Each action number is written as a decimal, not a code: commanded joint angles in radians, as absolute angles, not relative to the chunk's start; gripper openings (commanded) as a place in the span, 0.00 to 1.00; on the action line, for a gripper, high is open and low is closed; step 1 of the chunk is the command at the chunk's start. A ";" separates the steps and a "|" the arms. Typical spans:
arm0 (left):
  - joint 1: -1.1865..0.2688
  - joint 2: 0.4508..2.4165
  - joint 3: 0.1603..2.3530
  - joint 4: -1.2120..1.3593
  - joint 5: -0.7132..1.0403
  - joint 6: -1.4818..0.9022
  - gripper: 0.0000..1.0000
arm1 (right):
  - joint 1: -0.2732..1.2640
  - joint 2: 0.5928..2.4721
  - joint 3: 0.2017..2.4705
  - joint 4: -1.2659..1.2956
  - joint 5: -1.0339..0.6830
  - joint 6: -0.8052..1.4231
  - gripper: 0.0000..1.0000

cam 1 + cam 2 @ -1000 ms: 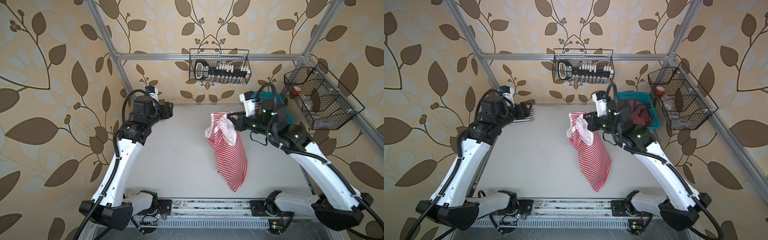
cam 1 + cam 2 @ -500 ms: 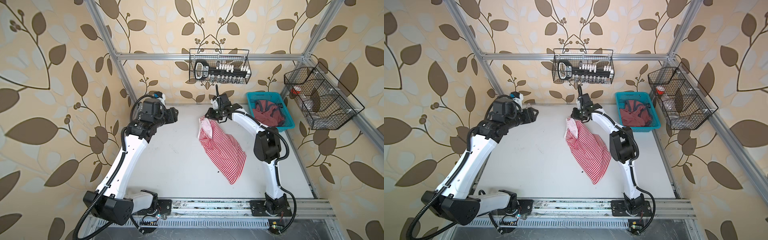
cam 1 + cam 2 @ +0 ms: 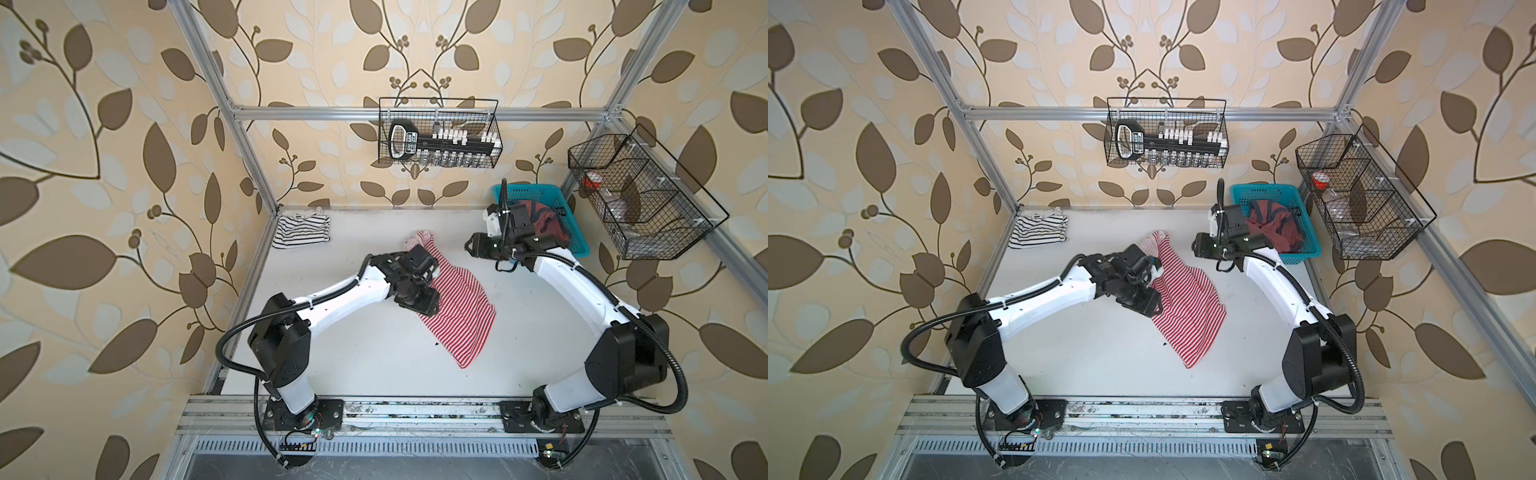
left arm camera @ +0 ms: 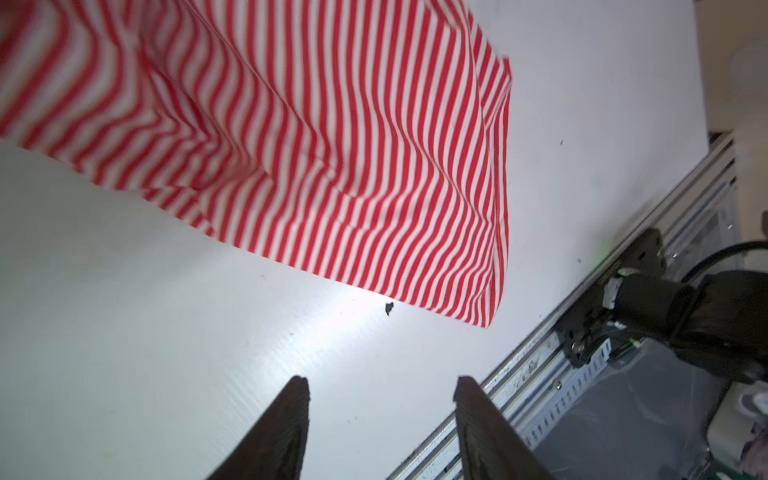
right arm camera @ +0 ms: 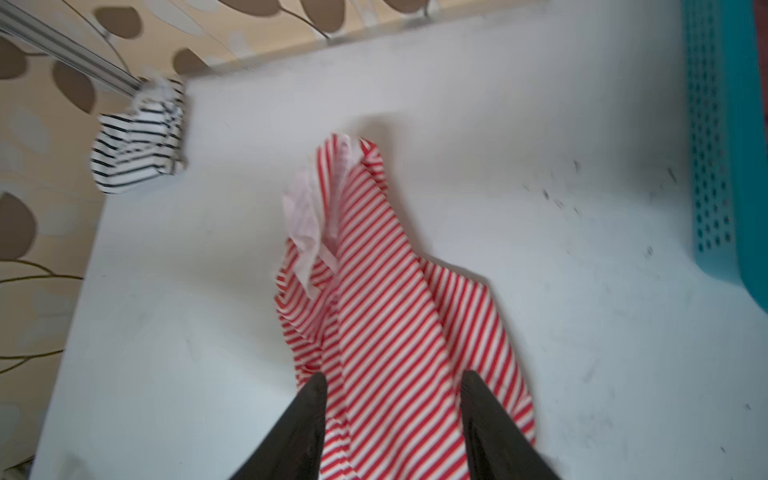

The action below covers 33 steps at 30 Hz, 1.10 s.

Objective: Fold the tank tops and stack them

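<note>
- Soft sleeveless white cloth top with thin red stripes (image 3: 459, 309) (image 3: 1187, 309): unfolded, lying loose near the middle of the white tabletop (image 3: 365, 361); stretched slantwise, narrow bunched end toward the back, wide hem corner toward the front; rumpled, with shallow ridges across the cloth (image 4: 332, 166); pale inner face turned out at the bunched end (image 5: 305, 216)
- Soft sleeveless white cloth top with bold black stripes (image 3: 301, 230) (image 3: 1038, 232): folded into a small flat bundle; tucked in the far left corner of the tabletop; well apart from the red-striped one
</note>
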<state>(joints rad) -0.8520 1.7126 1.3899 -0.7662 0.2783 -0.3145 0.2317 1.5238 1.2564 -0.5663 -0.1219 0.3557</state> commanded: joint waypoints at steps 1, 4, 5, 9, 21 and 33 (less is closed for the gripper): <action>-0.918 1.734 1.422 -0.830 0.328 -0.304 0.58 | 0.209 1.548 1.127 -0.612 -0.094 0.306 0.52; -0.988 1.795 1.432 -0.826 0.357 -0.310 0.60 | 0.183 1.560 1.073 -0.598 -0.104 0.295 0.52; -1.009 1.819 1.442 -0.834 0.360 -0.314 0.60 | 0.180 1.564 1.062 -0.595 -0.103 0.292 0.51; -1.056 1.899 1.474 -0.848 0.350 -0.332 0.61 | 0.176 1.592 1.050 -0.595 -0.099 0.281 0.51; -1.072 2.058 1.604 -0.841 0.378 -0.351 0.65 | 0.164 1.604 0.995 -0.600 -0.069 0.276 0.54; -1.090 2.168 1.657 -0.897 0.387 -0.331 0.59 | 0.162 1.671 0.961 -0.581 -0.110 0.273 0.53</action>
<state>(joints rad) -1.0813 2.1525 1.6299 -0.8497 0.3763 -0.3447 0.1650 1.6455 0.9802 -0.5846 -0.0902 0.2909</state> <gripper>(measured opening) 0.597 0.531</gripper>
